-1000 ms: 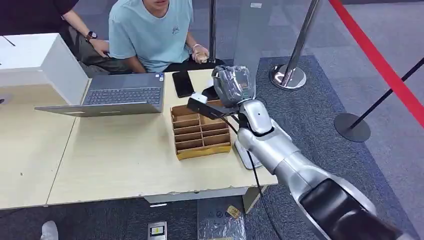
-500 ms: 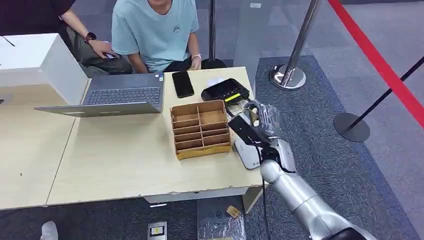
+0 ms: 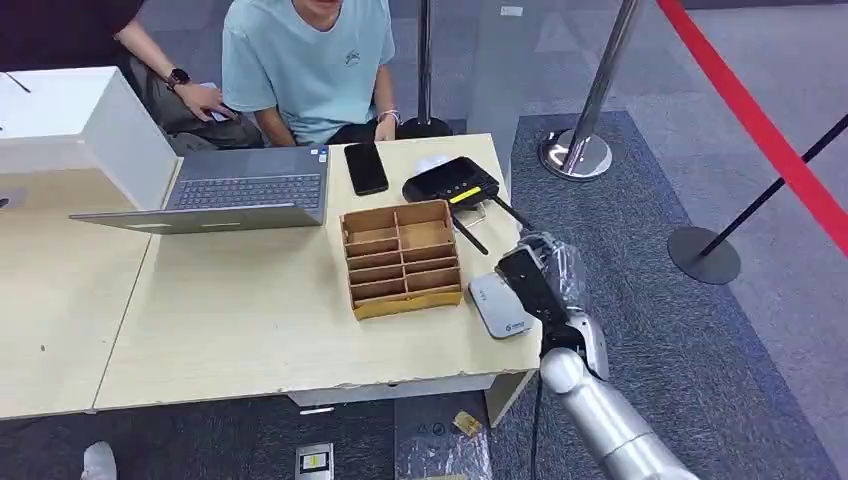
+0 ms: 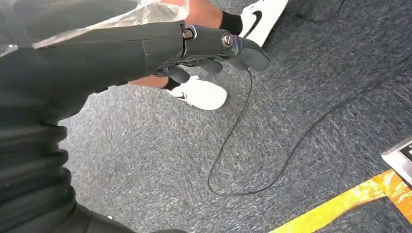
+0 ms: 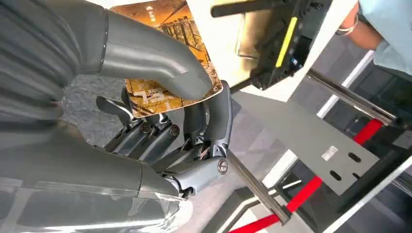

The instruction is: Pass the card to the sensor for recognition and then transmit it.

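- The right hand (image 5: 160,121) pinches the card (image 5: 165,53): its thumb presses on the orange printed face and the darker fingers (image 5: 214,116) curl behind it. The hold looks shallow, judged from the right wrist view.
- That hand hangs off the worktop (image 3: 250,310) edge, so if the pinch slackens I expect the card to drop to the carpet rather than land on wood.
- The black controller (image 3: 452,182) with its yellow strip lies ahead of the fingers, further in on the worktop; a grey flat device (image 3: 500,304) lies just beside them. A low sweep could knock that device off the edge.
- The cardboard tray (image 3: 402,258) stands past the grey device, away from the fingers; its compartments look empty from the head view, though I cannot see into every slot.
- The left hand (image 4: 214,48) hangs over the floor, fingers open, holding nothing.
- A person (image 3: 308,60) sits beyond the controller, close to any forward reach.
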`<state>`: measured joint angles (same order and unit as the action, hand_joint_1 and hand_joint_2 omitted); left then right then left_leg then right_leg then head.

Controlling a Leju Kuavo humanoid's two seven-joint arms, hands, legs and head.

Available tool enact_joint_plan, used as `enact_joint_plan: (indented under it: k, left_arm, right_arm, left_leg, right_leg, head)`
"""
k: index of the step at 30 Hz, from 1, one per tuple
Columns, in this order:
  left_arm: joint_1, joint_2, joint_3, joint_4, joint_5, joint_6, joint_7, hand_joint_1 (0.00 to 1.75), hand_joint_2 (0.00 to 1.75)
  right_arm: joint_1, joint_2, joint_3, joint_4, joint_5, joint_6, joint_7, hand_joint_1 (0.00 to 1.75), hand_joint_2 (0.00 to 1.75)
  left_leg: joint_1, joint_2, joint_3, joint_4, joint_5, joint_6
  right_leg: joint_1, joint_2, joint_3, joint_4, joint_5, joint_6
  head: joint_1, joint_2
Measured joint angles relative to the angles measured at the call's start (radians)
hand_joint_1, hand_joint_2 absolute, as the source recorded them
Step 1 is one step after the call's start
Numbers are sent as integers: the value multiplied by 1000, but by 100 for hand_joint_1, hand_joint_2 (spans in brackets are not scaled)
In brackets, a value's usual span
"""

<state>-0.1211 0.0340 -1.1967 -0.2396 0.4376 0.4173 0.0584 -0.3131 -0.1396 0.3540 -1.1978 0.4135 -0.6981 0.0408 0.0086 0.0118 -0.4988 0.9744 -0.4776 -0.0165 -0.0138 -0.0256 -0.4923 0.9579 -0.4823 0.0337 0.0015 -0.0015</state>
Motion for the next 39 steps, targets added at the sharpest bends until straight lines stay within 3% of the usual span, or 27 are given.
enact_joint_plan:
  k: [13, 39]
  left_arm:
    - [0, 0, 6, 0, 2, 2, -3, 0, 175]
    - [-1, 1, 8, 0, 6, 3, 4, 0, 175]
  right_arm:
    - [18, 17, 3, 16, -39, 1, -11, 175, 175]
    - [18, 61, 22, 223, -126, 1, -72, 175, 175]
  left_leg:
    - [0, 0, 0, 0, 0, 0]
    - [0, 0, 0, 0, 0, 0]
  right_leg:
    - [0, 0, 0, 0, 0, 0]
    - [0, 0, 0, 0, 0, 0]
  head:
    - [0, 0]
    - [0, 0]
